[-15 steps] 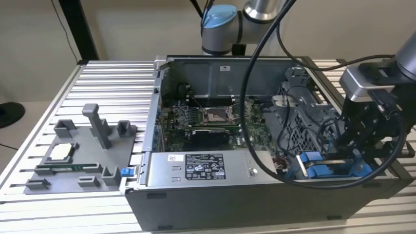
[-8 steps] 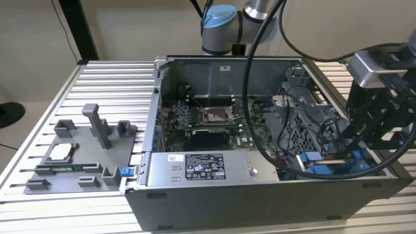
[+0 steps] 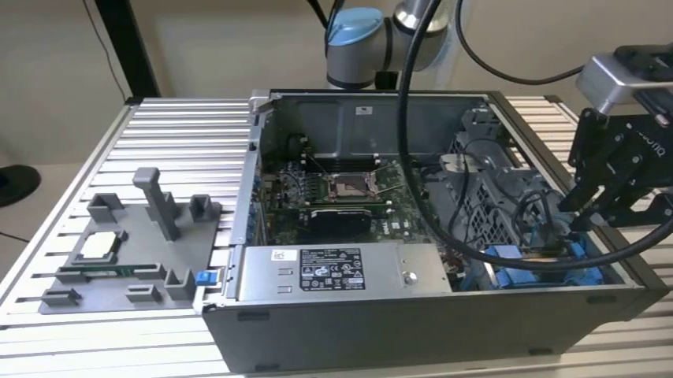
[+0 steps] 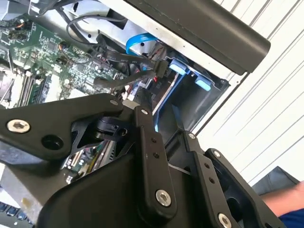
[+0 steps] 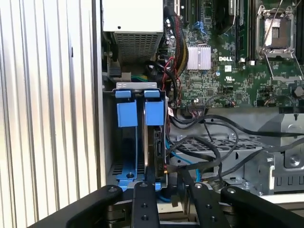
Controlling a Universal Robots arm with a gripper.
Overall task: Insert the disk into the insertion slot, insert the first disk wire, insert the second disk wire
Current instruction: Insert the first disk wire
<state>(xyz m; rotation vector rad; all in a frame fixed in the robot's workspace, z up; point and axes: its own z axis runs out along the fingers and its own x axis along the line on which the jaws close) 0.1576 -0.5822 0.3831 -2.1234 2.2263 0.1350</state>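
Now one gripper [image 5: 173, 186] hangs over the insertion slot [image 5: 136, 86], at the near corner of the computer case [image 3: 421, 331] on the exterior view's right, jaws narrowly apart with one black cable [image 5: 178, 180] between. One disk [image 5: 156, 142] sits edge-on inside, by two blue tabs [image 5: 127, 113]; several loose cables [image 5: 209, 147] crowd alongside.

Robotics lab; slatted aluminium bench [image 3: 169, 134]

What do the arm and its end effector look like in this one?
The arm has rounded silver-grey joints and a light blue cap. A thick black cable loops off it. The end effector is matte black, built of flat linkage bars dotted with silver screw heads, and it is fixed to a silver-grey mount.
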